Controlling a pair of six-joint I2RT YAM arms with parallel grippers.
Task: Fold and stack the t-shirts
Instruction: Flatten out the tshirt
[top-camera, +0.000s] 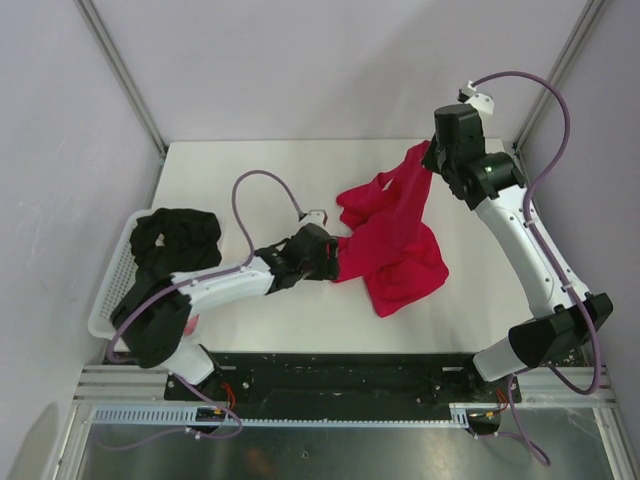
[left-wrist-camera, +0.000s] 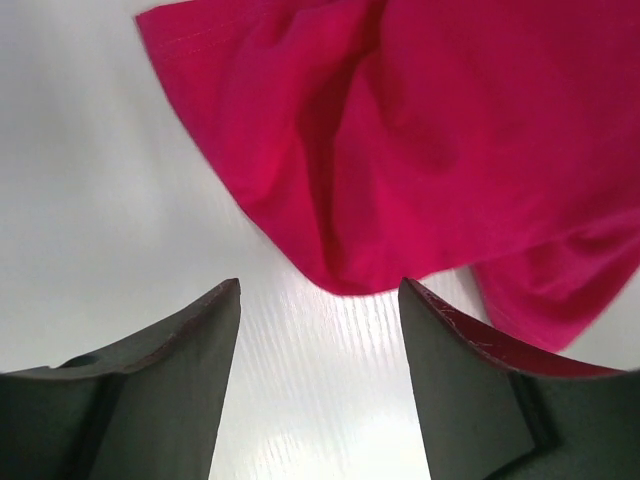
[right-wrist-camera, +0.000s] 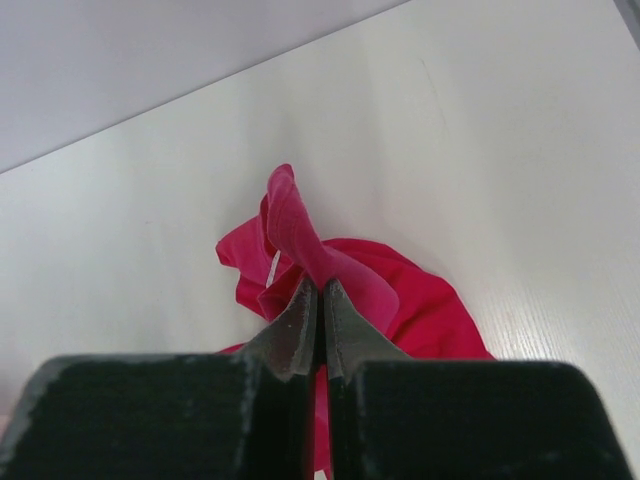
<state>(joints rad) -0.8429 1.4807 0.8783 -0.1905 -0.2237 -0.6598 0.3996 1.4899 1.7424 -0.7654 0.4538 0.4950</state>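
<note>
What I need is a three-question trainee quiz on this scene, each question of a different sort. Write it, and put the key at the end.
1. True or false: the right gripper is shut on a fold of the red shirt.
2. Where does the black shirt lie? A: in the white basket. B: draped over the right arm. C: spread flat at the middle of the table.
3. Fill in: the left gripper sits just short of the red shirt's edge, its jaws ____ and holding nothing.

Key: 1 true; 2 A; 3 open.
</note>
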